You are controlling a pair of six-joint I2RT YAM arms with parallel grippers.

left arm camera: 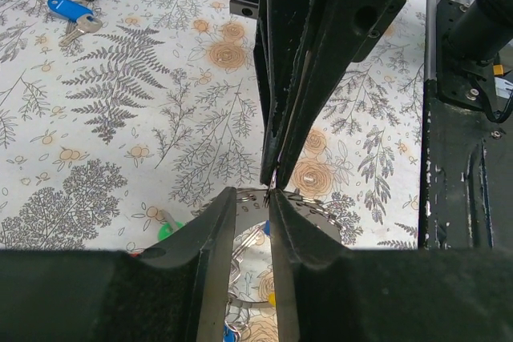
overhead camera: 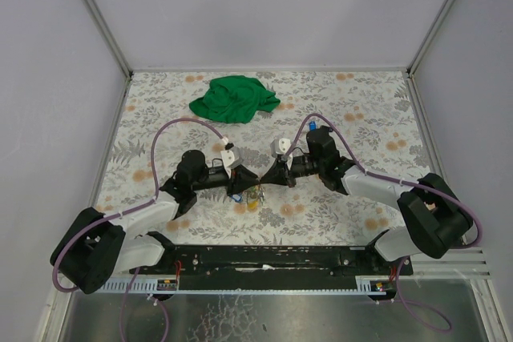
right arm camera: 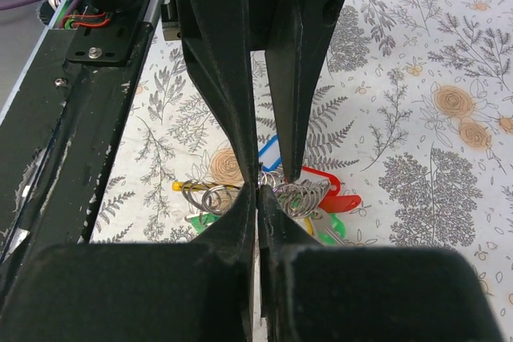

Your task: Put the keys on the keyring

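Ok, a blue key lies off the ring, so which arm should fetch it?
Probably left: the right gripper is shut on the keyring, steadying it, while the left gripper stands slightly open beside it.

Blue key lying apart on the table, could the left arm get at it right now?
Probably not directly. The blue key lies uncovered, but the left arm has its jaws at the keyring, and the right arm lies close along the way.
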